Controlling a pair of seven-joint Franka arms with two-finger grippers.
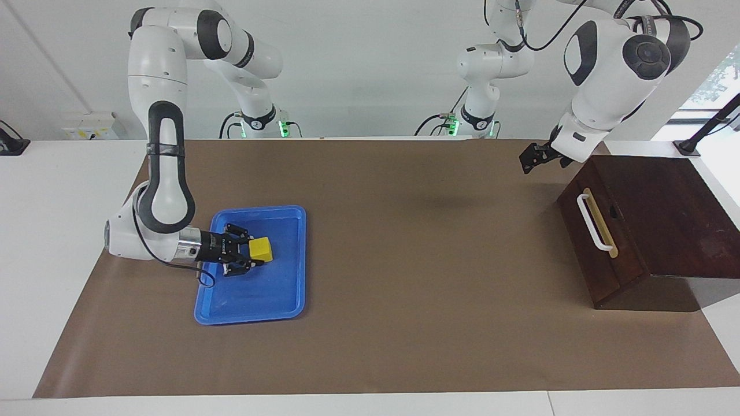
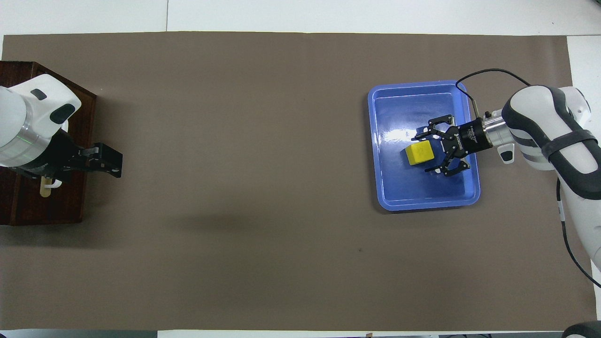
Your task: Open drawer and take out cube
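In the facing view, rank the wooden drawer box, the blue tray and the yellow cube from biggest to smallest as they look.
1. Wooden drawer box
2. Blue tray, clearly smaller in this view
3. Yellow cube, smallest by far, lying in the tray
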